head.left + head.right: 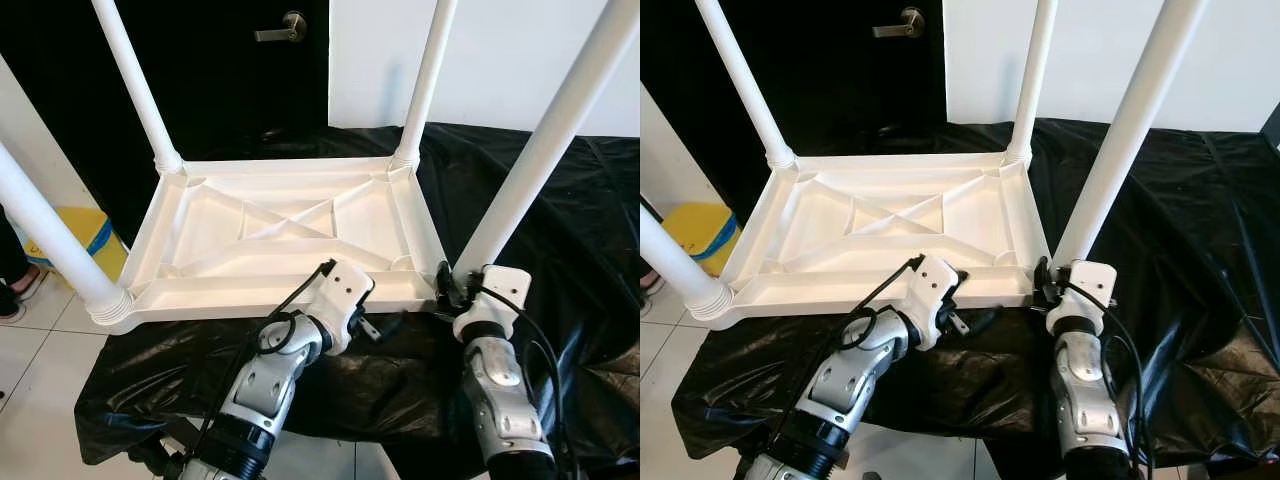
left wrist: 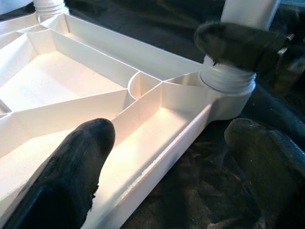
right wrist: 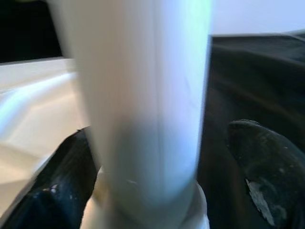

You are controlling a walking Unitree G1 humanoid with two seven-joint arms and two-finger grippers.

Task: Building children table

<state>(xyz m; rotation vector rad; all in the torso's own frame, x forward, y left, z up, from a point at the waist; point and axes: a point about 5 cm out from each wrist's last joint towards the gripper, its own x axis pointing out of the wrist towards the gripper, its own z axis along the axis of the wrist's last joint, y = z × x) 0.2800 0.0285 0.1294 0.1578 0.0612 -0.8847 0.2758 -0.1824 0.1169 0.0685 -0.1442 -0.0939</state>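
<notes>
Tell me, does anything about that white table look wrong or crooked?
Nothing looks broken. The white table lies upside down on the black cloth, its four legs pointing up, splayed slightly. The right gripper straddles the near right leg.

A: What lies beyond the right end effector [image 1: 447, 287]?

B: A white wall [image 1: 500, 60]. Beyond the left end effector [image 1: 375, 325] stands a dark door [image 1: 240, 70] with a metal lever handle [image 1: 283, 27].

A: And under both of them?

B: A crumpled black cloth [image 1: 590, 250] draped over the counter, glossy where the light catches its folds.

A: The floor?

B: Pale tiles [image 1: 40, 340] out past the left end effector's side, with a yellow box [image 1: 88, 235] banded in blue standing on them, and a person's shoe [image 1: 12, 297] at the frame edge.
</notes>
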